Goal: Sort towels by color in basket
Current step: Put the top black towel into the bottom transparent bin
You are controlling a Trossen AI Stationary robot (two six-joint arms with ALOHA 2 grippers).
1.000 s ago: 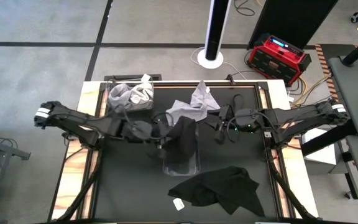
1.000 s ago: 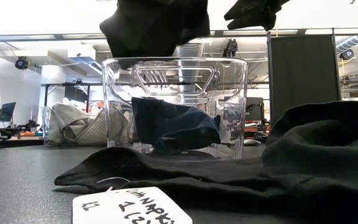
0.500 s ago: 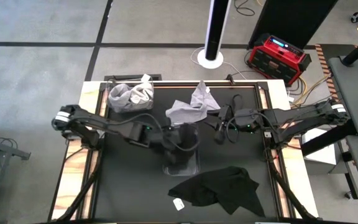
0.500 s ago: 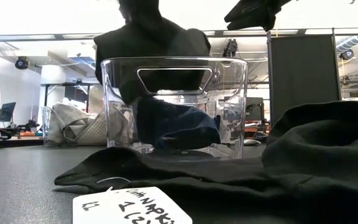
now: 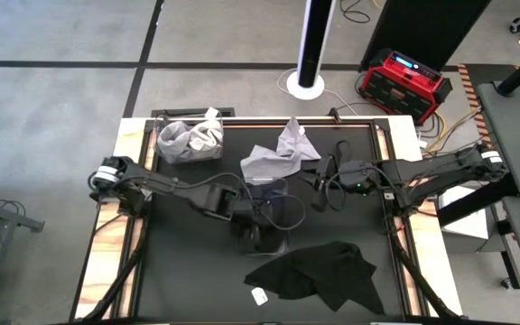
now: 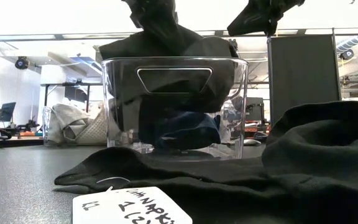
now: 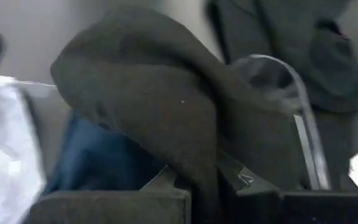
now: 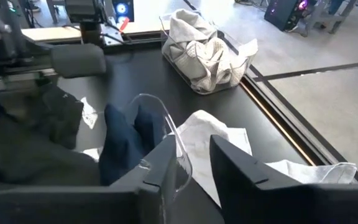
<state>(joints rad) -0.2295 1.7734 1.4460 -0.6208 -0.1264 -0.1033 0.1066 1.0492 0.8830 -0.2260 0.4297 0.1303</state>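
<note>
A clear basket (image 6: 176, 106) stands mid-table and holds a navy towel (image 6: 179, 130). My left gripper (image 6: 151, 12) is above it, shut on a black towel (image 6: 166, 68) that sags into the basket over the navy one. My right gripper (image 5: 319, 185) hovers open to the basket's right, above rim height (image 6: 263, 15), touching nothing. A light grey towel lies loosely crumpled on the table behind the basket. Another black towel (image 5: 319, 275) with a white tag (image 5: 260, 296) is spread near the front edge. My left gripper pinches a bunched-up upper part of the black towel (image 7: 194, 158) between its two fingers (image 7: 163, 183), coming from above and slanting from the table's left. The towel hangs below the fingers, its lower folds inside the basket, slack, on the navy towel (image 7: 98, 162).
A second basket (image 5: 188, 140) with grey-white towels stands at the table's far left corner. The near black towel lies close in front of the clear basket. Bare dark table shows at the near left and far right.
My left gripper has moved toward the table's right and down over the clear basket. The black towel, which hung above the rim, has sunk into the basket and now covers most of the navy towel.
</note>
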